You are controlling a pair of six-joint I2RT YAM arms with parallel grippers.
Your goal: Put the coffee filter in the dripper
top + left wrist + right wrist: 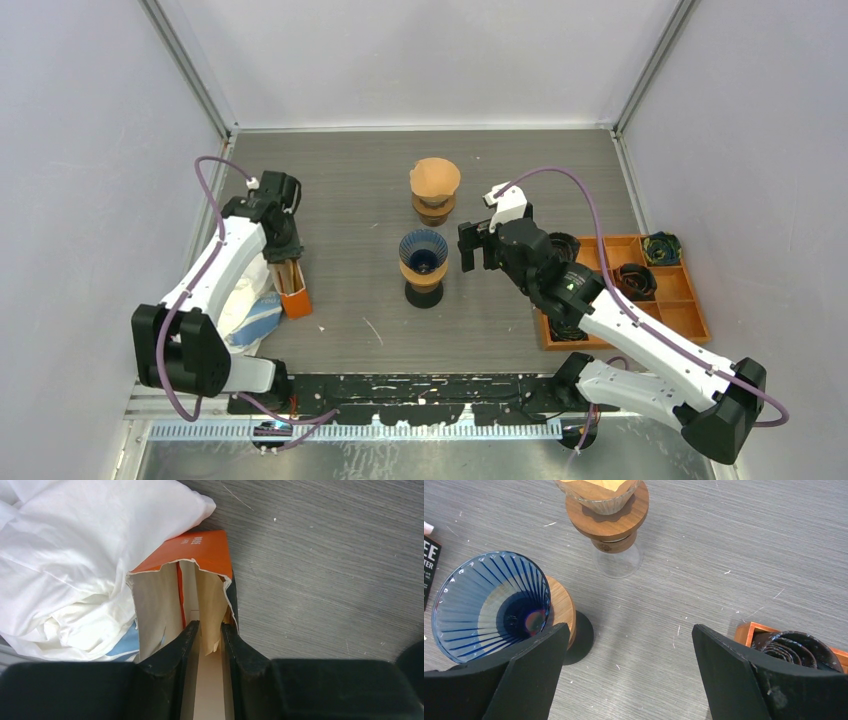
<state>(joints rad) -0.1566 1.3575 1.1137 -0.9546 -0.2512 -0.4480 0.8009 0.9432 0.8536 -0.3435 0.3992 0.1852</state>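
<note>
The blue ribbed glass dripper (423, 250) stands on a wooden collar and black base at mid-table; it is empty in the right wrist view (491, 602). The torn orange filter box (291, 290) stands at the left. In the left wrist view, beige coffee filters (210, 605) stand inside the box (200, 550). My left gripper (210, 627) reaches into the box mouth, its fingers a narrow gap apart with a filter edge between them, not visibly pinched. My right gripper (629, 635) is wide open and empty, just right of the dripper.
A second dripper (434, 185) with a brown filter in it stands behind the blue one, on a glass stand (616, 555). A white and blue cloth (75, 555) lies against the box. An orange tray (690, 290) with dark parts sits at the right.
</note>
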